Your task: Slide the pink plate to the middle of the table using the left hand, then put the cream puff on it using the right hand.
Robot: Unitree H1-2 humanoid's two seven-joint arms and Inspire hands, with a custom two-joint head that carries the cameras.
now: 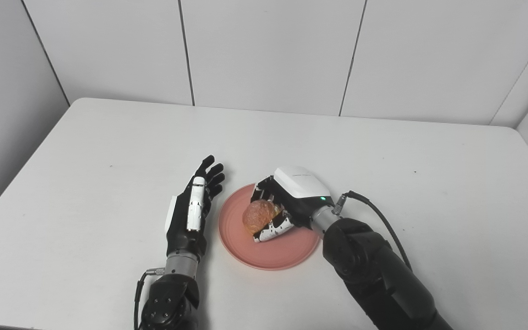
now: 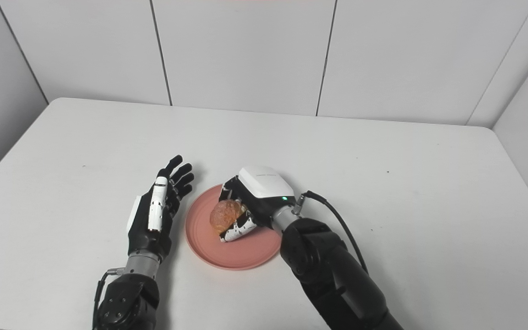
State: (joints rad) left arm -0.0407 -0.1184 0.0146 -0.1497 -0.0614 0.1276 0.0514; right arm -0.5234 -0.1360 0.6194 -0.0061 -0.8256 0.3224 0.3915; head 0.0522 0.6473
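The pink plate (image 1: 273, 252) lies flat near the middle of the white table. My right hand (image 1: 287, 201) is over the plate, its fingers and thumb wrapped around the golden-brown cream puff (image 1: 259, 214). I cannot tell whether the puff touches the plate. My left hand (image 1: 195, 201) rests on the table just left of the plate's rim, fingers straight and spread, holding nothing. A narrow gap separates it from the plate.
The white table (image 1: 108, 151) is bounded by grey wall panels at the back and sides. A black cable (image 1: 378, 215) loops from my right wrist over the table.
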